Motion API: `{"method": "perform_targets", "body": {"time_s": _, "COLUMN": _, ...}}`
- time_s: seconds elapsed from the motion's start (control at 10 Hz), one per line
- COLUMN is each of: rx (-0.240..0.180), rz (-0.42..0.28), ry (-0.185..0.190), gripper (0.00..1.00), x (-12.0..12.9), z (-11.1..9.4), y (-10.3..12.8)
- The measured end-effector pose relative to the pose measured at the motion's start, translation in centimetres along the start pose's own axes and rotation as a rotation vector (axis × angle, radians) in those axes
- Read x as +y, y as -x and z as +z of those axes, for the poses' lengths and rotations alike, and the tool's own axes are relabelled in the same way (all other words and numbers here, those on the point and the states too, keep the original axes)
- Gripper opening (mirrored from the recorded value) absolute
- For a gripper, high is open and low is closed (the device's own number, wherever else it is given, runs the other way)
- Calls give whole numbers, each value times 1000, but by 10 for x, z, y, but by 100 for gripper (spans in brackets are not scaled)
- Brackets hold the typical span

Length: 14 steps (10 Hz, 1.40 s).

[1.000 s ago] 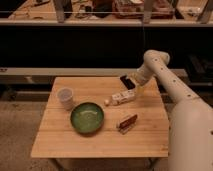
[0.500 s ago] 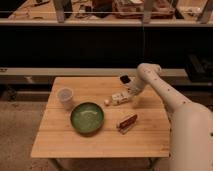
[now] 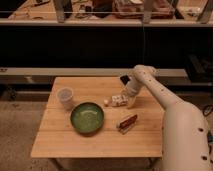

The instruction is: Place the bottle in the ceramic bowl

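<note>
Wooden tabletop is occupied, from the left, by a translucent white cup, then the green ceramic bowl. Right of the bowl, apart from it, the bottle is laid on its side. The gripper is lowered at its right end; whether the jaws are clenched cannot be told.

The wooden table carries five things. A translucent white cup stands near its left edge, and the green bowl sits just in front of the cup, to the right. The small white bottle lies on its side near the middle, apart from the bowl. A reddish-brown oblong object lies right of the bowl. A black phone lies at the far edge. The gripper is low over the table, just beside the bottle's right end
</note>
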Motion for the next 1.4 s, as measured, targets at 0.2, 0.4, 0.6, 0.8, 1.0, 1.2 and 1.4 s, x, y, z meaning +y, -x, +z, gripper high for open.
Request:
{"method": "perform_targets", "body": {"time_s": 0.2, "rx": -62, "rz": 10, "ry": -36, "gripper": 7, "x": -11, "z": -12, "y": 11}}
{"method": "perform_targets", "body": {"time_s": 0.4, "rx": -128, "rz": 3, "ry": -80, "gripper": 0, "x": -19, "z": -33, "y": 25}}
{"method": "perform_targets", "body": {"time_s": 0.6, "rx": -170, "rz": -44, "ry": -95, "gripper": 0, "x": -25, "z": -45, "y": 50}}
{"method": "perform_targets", "body": {"time_s": 0.8, "rx": -186, "rz": -89, "ry": -68, "gripper": 0, "x": -22, "z": -45, "y": 71}}
{"method": "perform_targets", "body": {"time_s": 1.0, "rx": -205, "rz": -141, "ry": -27, "gripper": 0, "x": -22, "z": -36, "y": 100}}
{"method": "perform_targets", "body": {"time_s": 1.2, "rx": -225, "rz": -207, "ry": 19, "gripper": 0, "x": -20, "z": -26, "y": 134}}
{"method": "perform_targets", "body": {"time_s": 1.4, "rx": -240, "rz": -246, "ry": 44, "gripper": 0, "x": -20, "z": -21, "y": 155}}
